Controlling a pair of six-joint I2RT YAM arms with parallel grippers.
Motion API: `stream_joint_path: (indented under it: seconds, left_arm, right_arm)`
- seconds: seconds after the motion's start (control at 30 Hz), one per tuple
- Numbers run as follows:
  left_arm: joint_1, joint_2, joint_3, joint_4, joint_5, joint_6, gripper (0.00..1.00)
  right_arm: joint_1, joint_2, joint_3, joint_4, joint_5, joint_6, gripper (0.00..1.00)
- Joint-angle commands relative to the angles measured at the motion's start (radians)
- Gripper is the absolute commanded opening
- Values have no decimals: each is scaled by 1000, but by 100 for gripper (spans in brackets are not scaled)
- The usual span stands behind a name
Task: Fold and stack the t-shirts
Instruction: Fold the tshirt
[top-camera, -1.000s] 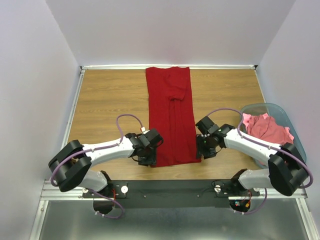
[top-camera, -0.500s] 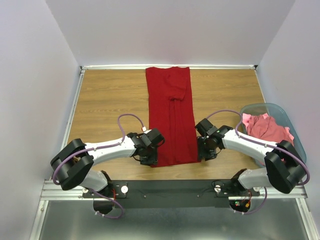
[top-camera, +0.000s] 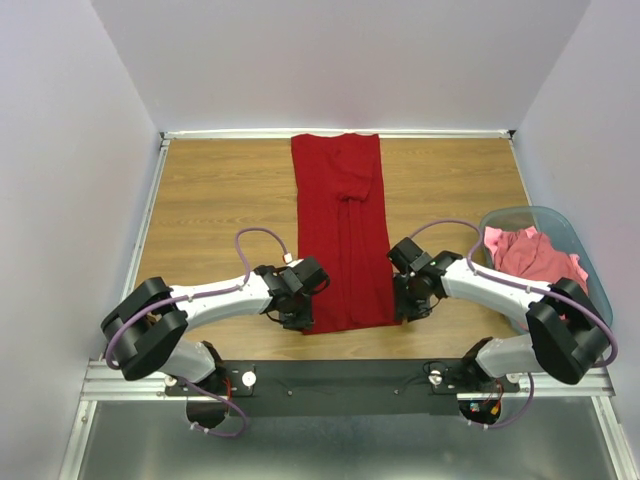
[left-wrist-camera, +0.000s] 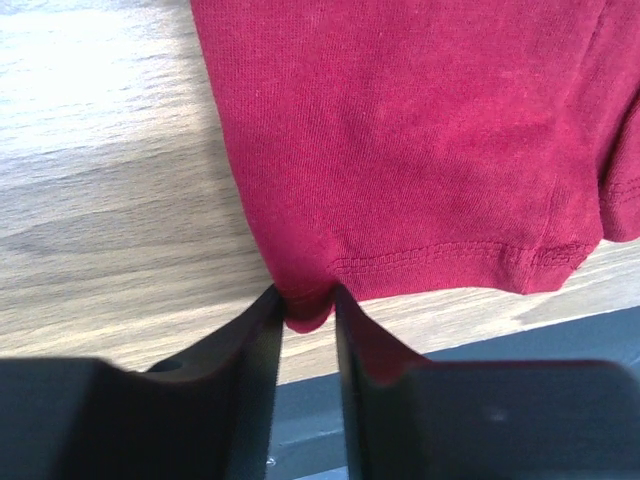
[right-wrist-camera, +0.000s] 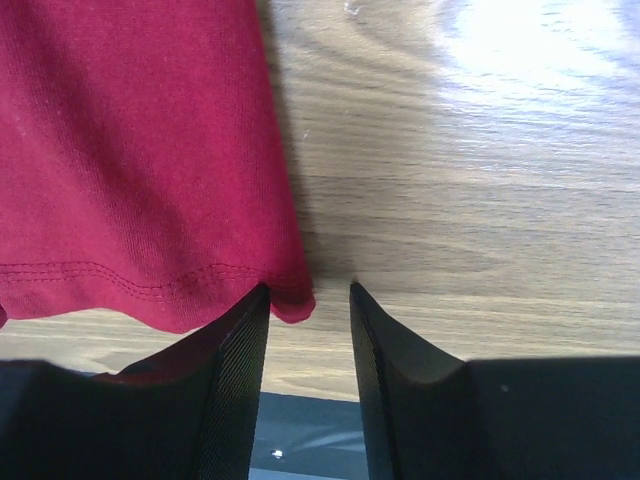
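Left pincer (left-wrist-camera: 308, 300) pinches dark red t-shirt (left-wrist-camera: 420, 150) corner; right pincer (right-wrist-camera: 310, 295) gapes, basket (top-camera: 545, 210) nearby.

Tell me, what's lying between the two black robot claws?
The near hem of the long, folded dark red cotton t-shirt, flat on the wooden table, spans the stretch between the left gripper and right gripper. The top view shows it.

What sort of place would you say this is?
Probably a lab robot cell: plain white walls box in a wooden table, and a dark red t-shirt lies on it.
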Motion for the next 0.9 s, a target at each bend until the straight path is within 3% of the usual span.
stream_joint_path:
  seconds: [0.0,0.13,0.2,0.27,0.3,0.53,0.7,0.87]
  left_arm:
    - [-6,22,-19,8,-42,-5,28]
    - [-6,33,-24,13,-42,-1,15]
    - [-6,39,-26,13,-41,7,4]
    - [-6,36,-29,2,-36,16,0]
    - [-6,30,-30,-4,-27,21,0]
    - [-69,-178,-124,-125,105,-2,0]
    - [-101,-308,-78,-191,180,-47,0]
    - [49,-231,59,-149,120,97,0]
  right_arm:
    - [24,52,-57,43,19,37,43]
    - [31,63,-65,45,19,38,33]
    - [32,74,-60,43,11,22,20]
    - [32,72,-56,31,-37,17,3]
    - [32,56,-53,22,-49,15,1]
    - [38,-81,-13,-222,-136,-4,1]
    - [40,-113,81,-392,-141,-55,1]
    - [35,-20,304,-405,0,-113,1]
